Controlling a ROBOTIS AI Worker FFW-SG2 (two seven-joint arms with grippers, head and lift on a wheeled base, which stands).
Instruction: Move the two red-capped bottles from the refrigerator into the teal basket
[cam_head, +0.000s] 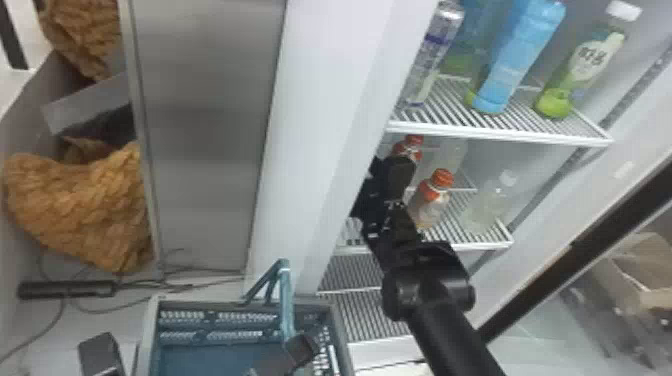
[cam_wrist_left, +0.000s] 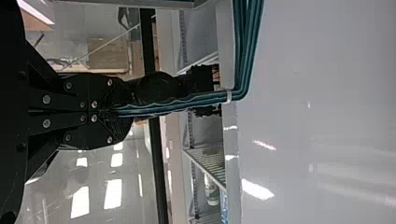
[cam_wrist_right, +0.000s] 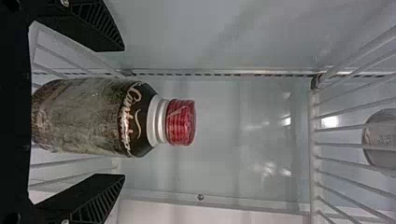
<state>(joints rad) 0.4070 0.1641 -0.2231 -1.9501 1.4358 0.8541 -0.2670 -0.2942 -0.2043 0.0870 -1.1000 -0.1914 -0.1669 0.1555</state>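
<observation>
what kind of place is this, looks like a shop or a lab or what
Probably a lab or workshop with a drinks fridge set up in it: wire shelves holding bottles, a teal basket beside the fridge, and loose cables running over the floor.

The black right arm (cam_head: 452, 340) has a round joint (cam_head: 430, 292); its hand (cam_head: 390, 175) bears ribbed, wedge-shaped fingers (cam_wrist_right: 99, 200).

Pale script is seen on the red-capped bottle (cam_wrist_right: 88, 116) between the fingers of the right tool (cam_head: 392, 180), dark characters on the green bottle (cam_head: 582, 72) above it.
</observation>
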